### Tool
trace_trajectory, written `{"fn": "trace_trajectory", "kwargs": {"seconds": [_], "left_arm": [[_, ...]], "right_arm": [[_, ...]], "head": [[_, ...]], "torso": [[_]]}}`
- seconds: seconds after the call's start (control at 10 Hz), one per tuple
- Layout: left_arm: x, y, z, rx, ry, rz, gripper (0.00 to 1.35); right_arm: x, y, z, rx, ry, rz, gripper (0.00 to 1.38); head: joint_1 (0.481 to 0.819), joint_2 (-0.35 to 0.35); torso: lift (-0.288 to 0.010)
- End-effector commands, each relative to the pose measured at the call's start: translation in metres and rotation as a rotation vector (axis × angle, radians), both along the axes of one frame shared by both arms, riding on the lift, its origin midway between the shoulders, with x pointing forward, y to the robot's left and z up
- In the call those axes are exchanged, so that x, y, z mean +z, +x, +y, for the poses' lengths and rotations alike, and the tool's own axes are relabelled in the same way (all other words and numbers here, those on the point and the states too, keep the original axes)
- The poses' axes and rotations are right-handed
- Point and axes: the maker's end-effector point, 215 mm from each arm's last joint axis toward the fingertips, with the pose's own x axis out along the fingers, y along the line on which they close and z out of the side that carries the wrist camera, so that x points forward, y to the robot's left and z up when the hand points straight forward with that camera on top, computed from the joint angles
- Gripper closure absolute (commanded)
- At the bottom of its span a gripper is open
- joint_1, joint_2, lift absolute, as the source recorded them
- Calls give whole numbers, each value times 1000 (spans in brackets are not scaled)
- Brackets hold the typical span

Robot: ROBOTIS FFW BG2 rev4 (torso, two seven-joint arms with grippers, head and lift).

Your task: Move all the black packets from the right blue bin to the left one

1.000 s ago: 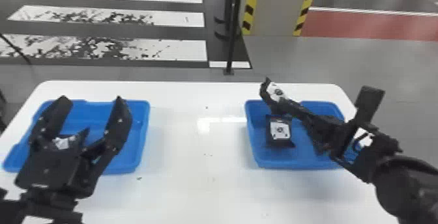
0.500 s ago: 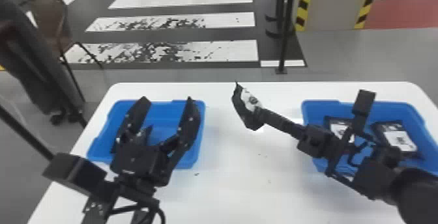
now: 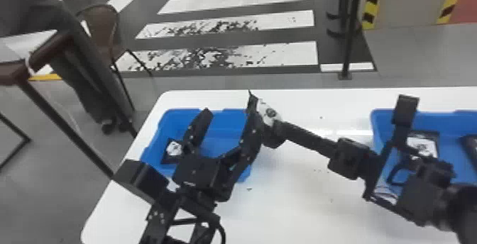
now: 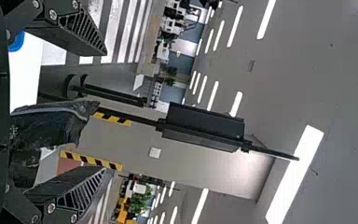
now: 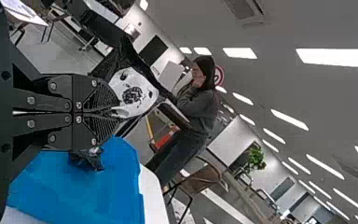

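Two fingers of the right gripper [image 5: 116, 113] are closed together on a black packet [image 5: 133, 93], which fans out past their tips, white label showing. Close by, the left gripper [image 3: 230, 114] has its fingers spread wide with nothing gripped; one of them overlaps the packet in the head view, and I can't tell whether they touch. Beyond and below lies the left bin [image 3: 227, 122], with a packet [image 3: 173, 151] already inside. Farther out across the white table [image 3: 301, 197], the right bin [image 3: 381, 117] holds at least two more packets [image 3: 424, 145].

The likeliest trouble is a snag: carried on toward the bin, the packet could catch on that spread finger and twist or slip, since only part of it seems pinched. The arms could also knock together, and releasing too soon might drop it on the rim or table.
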Motion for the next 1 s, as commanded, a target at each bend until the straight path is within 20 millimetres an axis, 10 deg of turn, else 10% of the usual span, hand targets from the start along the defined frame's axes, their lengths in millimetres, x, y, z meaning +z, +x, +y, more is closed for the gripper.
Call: {"fn": "trace_trajectory", "kwargs": {"seconds": [0.0, 0.6, 0.7, 0.8, 0.9], "left_arm": [[-1, 1, -3, -9, -4, 5, 173], [-13, 3, -13, -36, -44, 47, 179], [-11, 2, -14, -19, -42, 43, 317], [1, 1, -9, 1, -15, -2, 946], [-5, 0, -6, 10, -23, 30, 1197]], "right_arm": [[5, -6, 9, 22, 16, 2, 1142], [18, -36, 44, 121, 69, 25, 1142], [20, -39, 46, 127, 75, 25, 1142], [22, -39, 46, 123, 85, 25, 1144], [22, -38, 45, 121, 90, 29, 1142]], "head": [[695, 268], [695, 302], [695, 314], [695, 321], [695, 323]], "torso": [[-140], [-140], [-140], [-140], [-140]]}}
